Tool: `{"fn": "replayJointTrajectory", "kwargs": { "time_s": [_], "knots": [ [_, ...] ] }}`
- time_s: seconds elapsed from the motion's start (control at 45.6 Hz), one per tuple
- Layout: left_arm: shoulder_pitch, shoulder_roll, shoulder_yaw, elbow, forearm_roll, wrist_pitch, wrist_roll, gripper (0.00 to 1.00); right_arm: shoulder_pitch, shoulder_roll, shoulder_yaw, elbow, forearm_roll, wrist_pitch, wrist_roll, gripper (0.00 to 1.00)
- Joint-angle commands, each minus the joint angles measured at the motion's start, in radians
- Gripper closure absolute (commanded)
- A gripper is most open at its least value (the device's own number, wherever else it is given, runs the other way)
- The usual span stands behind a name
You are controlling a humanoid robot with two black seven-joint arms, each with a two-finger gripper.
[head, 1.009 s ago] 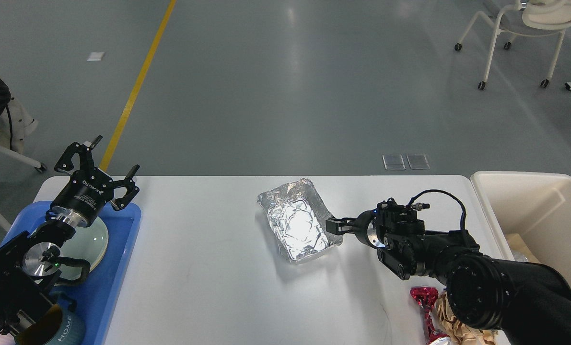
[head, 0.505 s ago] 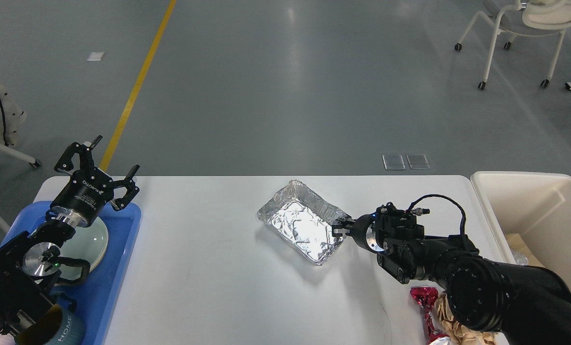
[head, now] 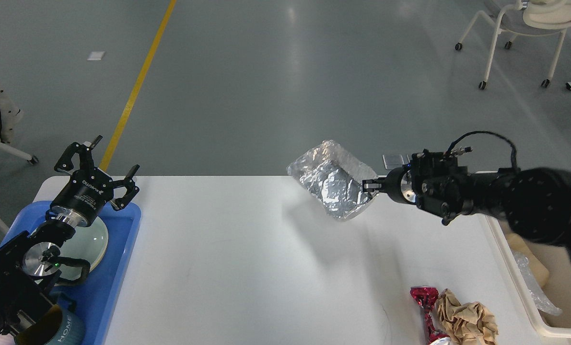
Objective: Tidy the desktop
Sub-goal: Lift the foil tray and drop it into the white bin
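The big white desktop (head: 247,268) fills the lower middle. A shiny foil tray (head: 333,184) hangs in the air above its far edge, at about 1 o'clock. The right gripper (head: 367,186) pinches the tray's right rim. At 9 o'clock, the left gripper (head: 104,167) is spread wide and holds nothing, above a blue tray (head: 117,268).

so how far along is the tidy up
Partway. Done: a plate and mug sit in the blue tray, and some trash lies in the bin. In hand: the right gripper holds the foil tray above the desktop. Left: the red wrapper and brown paper. The left gripper is open and empty.
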Motion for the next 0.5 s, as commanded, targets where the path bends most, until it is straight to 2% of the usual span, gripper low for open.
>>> {"fn": "replayJointTrajectory", "kwargs": {
  "time_s": [0.0,0.11,0.197,0.241,0.395,0.483],
  "knots": [
    [0.000,0.000,0.000,0.000,0.000,0.000,0.000,0.00,0.352,-0.197,-0.002,0.291,-0.019,0.156,0.000,1.00],
    [0.000,0.000,0.000,0.000,0.000,0.000,0.000,0.00,0.640,-0.363,0.004,0.430,-0.094,0.403,0.000,1.00],
    [0.000,0.000,0.000,0.000,0.000,0.000,0.000,0.00,0.789,-0.456,0.012,0.457,-0.153,0.573,0.000,1.00],
    [0.000,0.000,0.000,0.000,0.000,0.000,-0.001,0.00,0.828,-0.482,0.012,0.457,-0.171,0.623,0.000,1.00],
    [0.000,0.000,0.000,0.000,0.000,0.000,-0.003,0.00,0.836,-0.576,-0.005,0.434,-0.301,0.627,-0.002,1.00],
    [0.000,0.000,0.000,0.000,0.000,0.000,-0.001,0.00,0.758,-0.631,-0.054,0.359,-0.404,0.569,-0.002,1.00]
  ]
}}
